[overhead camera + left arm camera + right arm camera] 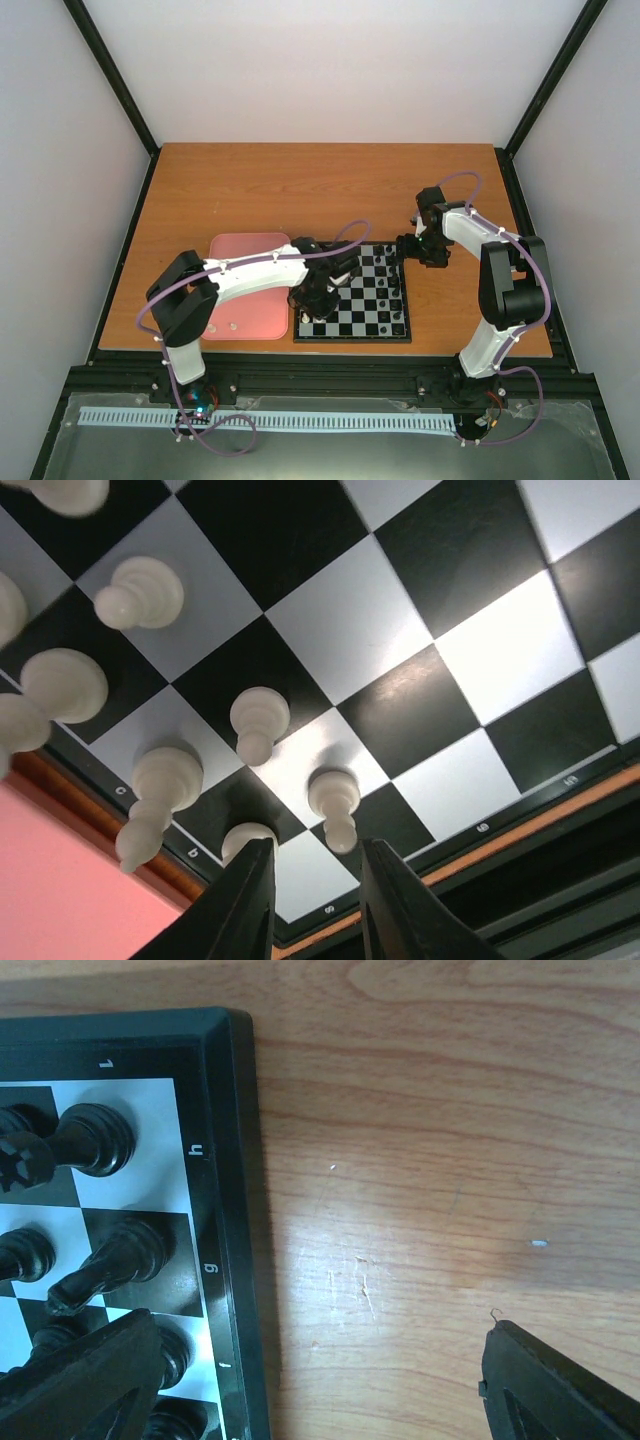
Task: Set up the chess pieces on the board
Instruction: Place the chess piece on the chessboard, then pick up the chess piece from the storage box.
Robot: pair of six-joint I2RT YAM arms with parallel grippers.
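The white chess pieces (258,720) stand in two rough rows along the edge of the board (330,620) at the lower left of the left wrist view, beside the pink tray (50,880). The left gripper (316,855) hangs low over them, fingers slightly apart and clamped on nothing, with one pawn (334,805) just above the gap. It should rise straight up, so neither finger tips a neighbour. The right gripper (320,1360) hovers over the table (400,1160) at the board's right, its jaws spread wide.
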